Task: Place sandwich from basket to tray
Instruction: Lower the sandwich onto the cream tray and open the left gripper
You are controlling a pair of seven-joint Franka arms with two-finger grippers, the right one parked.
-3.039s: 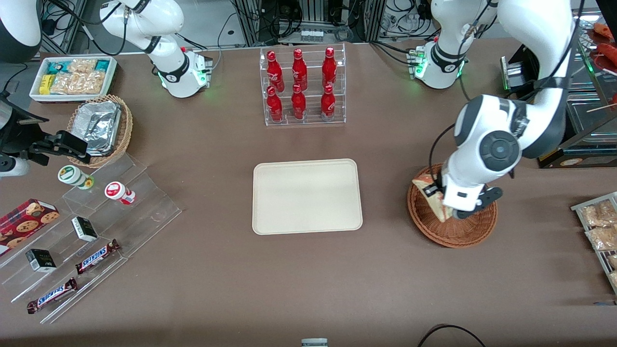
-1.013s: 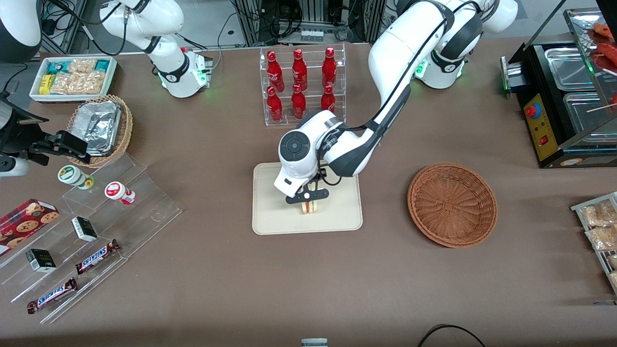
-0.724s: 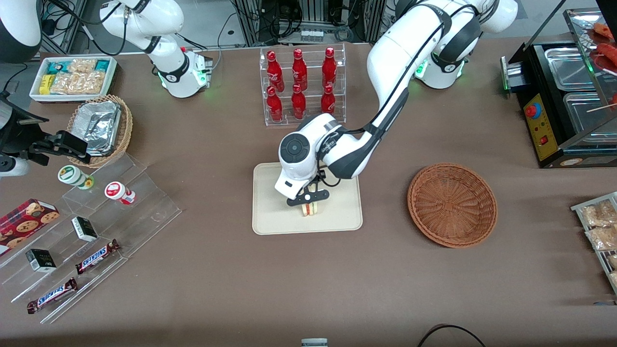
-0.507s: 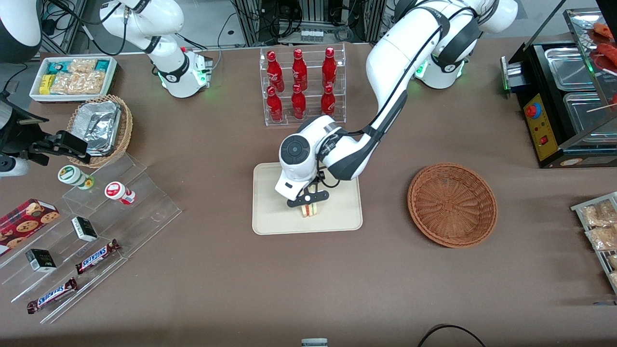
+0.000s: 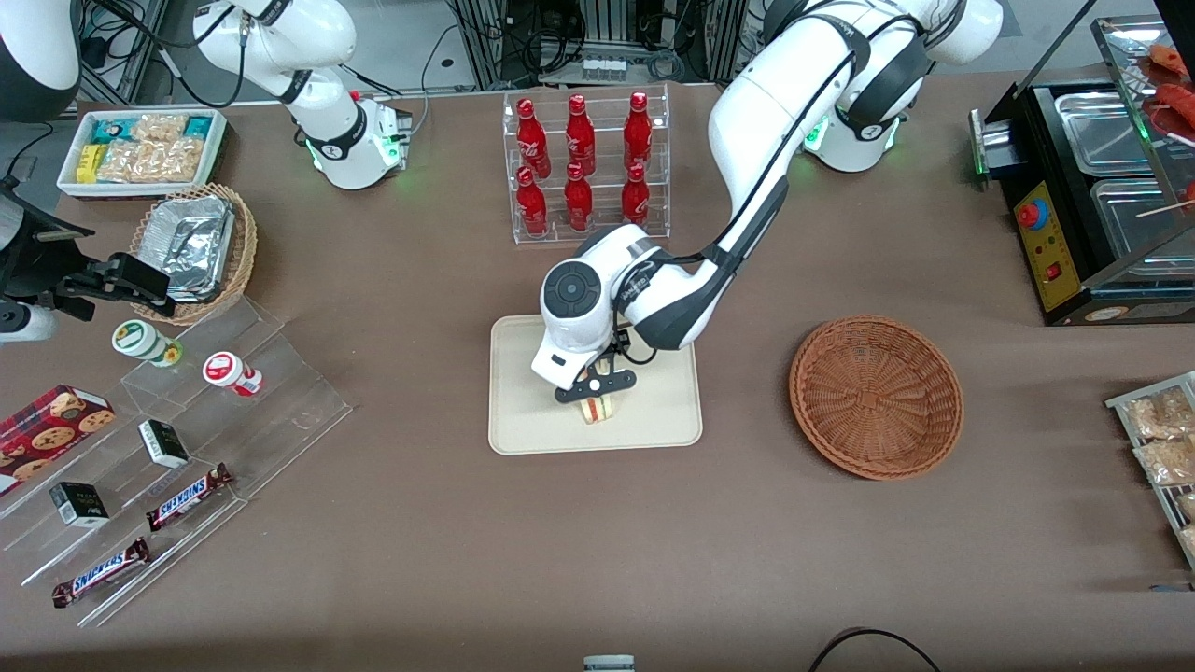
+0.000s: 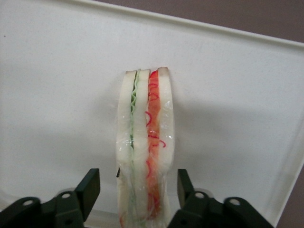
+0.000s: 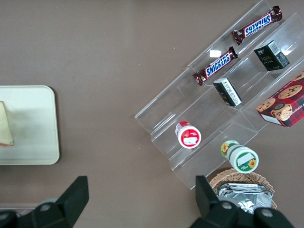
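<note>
Left wrist view shows the pincer (image 6: 134, 190) spread wide, its fingers (image 6: 89, 186) standing clear on either side of the sandwich (image 6: 145, 142), which rests on its edge on the tray (image 6: 57, 95) with the filling layers uppermost. Earlier the wedge was gripped over the basket (image 5: 876, 397); it was then carried over and lowered to the tray, and the grip has since opened. Front view places the sandwich (image 5: 597, 408) around the middle of the tray. Judgement: delivery appears complete; only withdrawal remains.
</note>
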